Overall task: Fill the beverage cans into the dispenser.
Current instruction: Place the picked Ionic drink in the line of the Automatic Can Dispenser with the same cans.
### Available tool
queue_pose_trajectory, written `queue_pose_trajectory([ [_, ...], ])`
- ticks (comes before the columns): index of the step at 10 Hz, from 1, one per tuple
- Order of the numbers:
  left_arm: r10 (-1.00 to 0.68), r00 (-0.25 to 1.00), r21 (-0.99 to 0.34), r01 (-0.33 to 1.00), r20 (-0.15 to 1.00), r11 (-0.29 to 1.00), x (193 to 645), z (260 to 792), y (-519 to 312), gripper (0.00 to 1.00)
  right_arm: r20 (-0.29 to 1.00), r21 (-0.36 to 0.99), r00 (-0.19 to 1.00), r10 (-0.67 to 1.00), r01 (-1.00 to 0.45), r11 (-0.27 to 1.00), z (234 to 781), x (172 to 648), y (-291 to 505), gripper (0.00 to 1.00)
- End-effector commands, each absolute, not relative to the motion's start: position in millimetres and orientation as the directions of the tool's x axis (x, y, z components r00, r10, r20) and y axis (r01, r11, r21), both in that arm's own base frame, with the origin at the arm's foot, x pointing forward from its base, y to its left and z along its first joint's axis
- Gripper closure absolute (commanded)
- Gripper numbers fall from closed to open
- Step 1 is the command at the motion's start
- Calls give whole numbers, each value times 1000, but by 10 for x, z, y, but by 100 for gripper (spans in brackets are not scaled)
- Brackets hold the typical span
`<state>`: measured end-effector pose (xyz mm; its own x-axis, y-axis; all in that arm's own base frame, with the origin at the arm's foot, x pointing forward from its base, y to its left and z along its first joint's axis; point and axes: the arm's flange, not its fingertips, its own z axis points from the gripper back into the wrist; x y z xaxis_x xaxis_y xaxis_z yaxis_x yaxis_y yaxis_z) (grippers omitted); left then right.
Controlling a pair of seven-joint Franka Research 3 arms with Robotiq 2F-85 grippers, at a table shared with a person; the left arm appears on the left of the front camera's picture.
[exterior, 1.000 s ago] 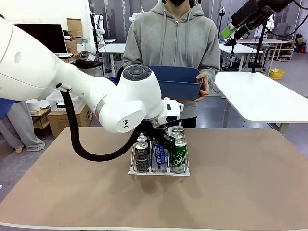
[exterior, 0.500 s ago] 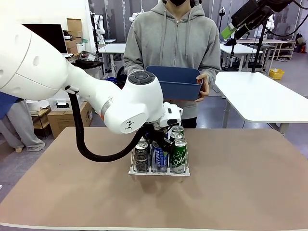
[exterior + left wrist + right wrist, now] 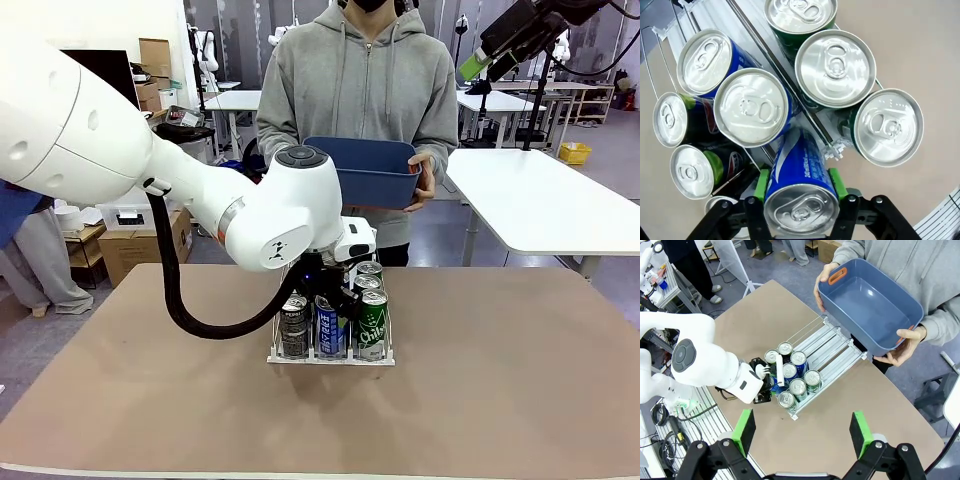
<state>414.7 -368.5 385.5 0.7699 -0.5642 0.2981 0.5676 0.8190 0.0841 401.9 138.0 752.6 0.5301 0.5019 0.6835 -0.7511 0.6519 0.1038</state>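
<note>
Left gripper (image 3: 800,200): clamped on blue-and-white can (image 3: 799,185) (tilted) over dispenser (image 3: 330,352) middle lane, among stocked cans. Right gripper (image 3: 802,432): spread wide, high above table (image 3: 500,380).

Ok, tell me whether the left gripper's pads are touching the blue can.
Touching: the left wrist view shows the green pads pressed against both sides of the blue can.
</note>
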Motion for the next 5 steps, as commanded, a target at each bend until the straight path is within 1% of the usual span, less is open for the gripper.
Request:
queue_pose_trajectory([
  [1, -579, 755, 101, 579, 309, 809, 4130, 3844, -3675, 43, 683, 106, 529, 503, -753, 649, 7509, 4012, 1383, 0],
  [4, -579, 755, 101, 579, 309, 809, 4130, 3844, -3675, 43, 683, 106, 529, 503, -753, 649, 7509, 4012, 1383, 0],
  [5, -570, 765, 85, 574, 298, 815, 4120, 3854, -3712, 33, 683, 106, 529, 503, -753, 649, 7509, 4012, 1383, 0],
])
